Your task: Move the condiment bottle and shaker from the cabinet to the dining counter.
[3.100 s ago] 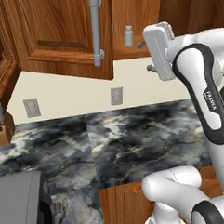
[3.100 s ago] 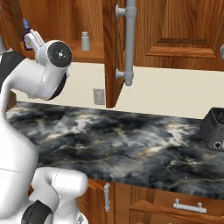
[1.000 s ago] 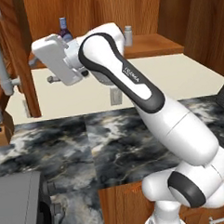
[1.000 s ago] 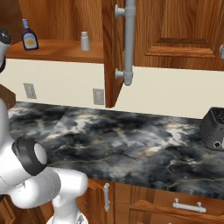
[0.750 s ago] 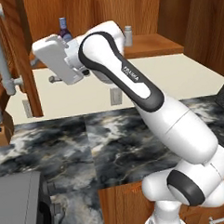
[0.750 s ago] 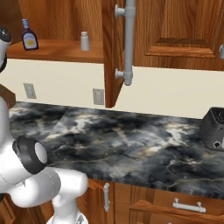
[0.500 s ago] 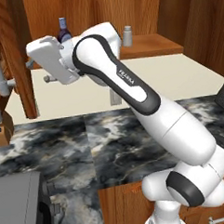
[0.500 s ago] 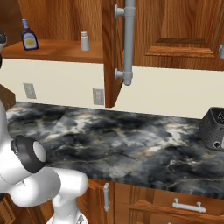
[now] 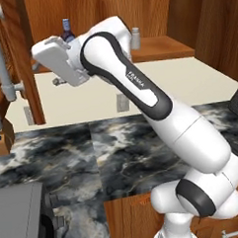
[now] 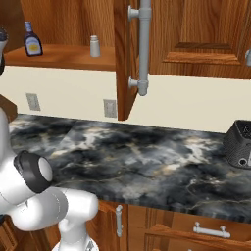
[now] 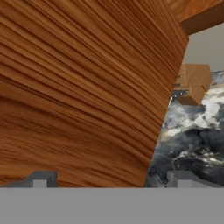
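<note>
On the cabinet (image 10: 68, 56) shelf stand the bottle (image 10: 32, 40) and, well apart, the shaker (image 10: 95, 46). The tool (image 11: 109, 179) is spread wide, empty, facing the door; it should turn toward the bottle, clearing the door edge.

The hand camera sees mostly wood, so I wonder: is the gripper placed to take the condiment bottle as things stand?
Probably not yet. The gripper is open but faces the cabinet door panel, while the condiment bottle stands untouched on the shelf; the hand likely needs to turn first.

door (image 11: 83, 87) close before hand | shelf (image 10: 68, 58) front open | bottle (image 10: 33, 40), shaker (image 10: 95, 46) well apart
</note>
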